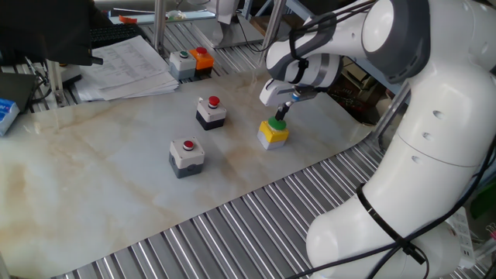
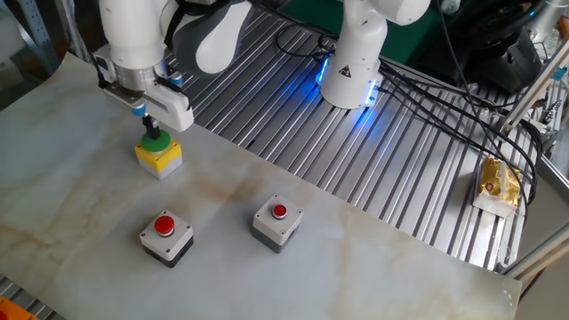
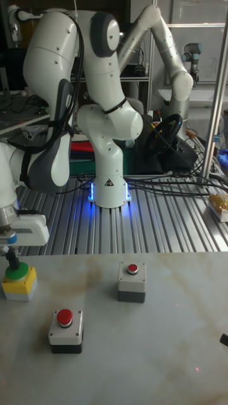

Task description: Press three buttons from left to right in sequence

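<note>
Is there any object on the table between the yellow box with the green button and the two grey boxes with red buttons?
No. The other fixed view shows only bare marble between the yellow box and both grey boxes.

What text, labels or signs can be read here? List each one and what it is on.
No words can be read in any view.
White robot base: a small dark triangular warning sign, also seen in the tall fixed view; its symbol is too small to make out.
Stack of printed papers: lines of print, too small and blurred to read.
Yellow packet: markings too blurred to read.
</note>
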`<state>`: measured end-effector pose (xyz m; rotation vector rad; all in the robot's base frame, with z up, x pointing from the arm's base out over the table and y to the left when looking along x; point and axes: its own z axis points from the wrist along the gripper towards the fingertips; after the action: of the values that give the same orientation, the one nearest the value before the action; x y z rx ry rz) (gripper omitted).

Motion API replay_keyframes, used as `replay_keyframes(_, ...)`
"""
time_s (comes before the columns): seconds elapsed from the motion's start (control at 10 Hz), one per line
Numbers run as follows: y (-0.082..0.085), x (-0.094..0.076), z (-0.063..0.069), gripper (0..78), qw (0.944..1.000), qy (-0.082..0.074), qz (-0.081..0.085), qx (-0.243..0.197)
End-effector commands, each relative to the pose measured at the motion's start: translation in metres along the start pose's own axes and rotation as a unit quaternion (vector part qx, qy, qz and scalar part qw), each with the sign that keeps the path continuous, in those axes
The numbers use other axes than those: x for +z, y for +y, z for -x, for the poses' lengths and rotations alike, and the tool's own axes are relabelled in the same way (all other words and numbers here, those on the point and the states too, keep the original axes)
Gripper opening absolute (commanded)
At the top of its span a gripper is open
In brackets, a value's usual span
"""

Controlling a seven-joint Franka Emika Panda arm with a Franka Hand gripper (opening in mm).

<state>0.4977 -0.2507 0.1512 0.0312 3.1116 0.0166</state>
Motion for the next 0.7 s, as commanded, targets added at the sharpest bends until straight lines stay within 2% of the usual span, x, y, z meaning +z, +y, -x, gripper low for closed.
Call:
replay_keyframes(0.1, -0.0005, 0.0003, 0.0005, 0.0, 1.0000, -0.002, 0.000, -0.001)
replay_keyframes(0.7, -0.0004, 0.0041, 0.0005, 0.0, 1.0000, -0.002, 0.000, 0.000)
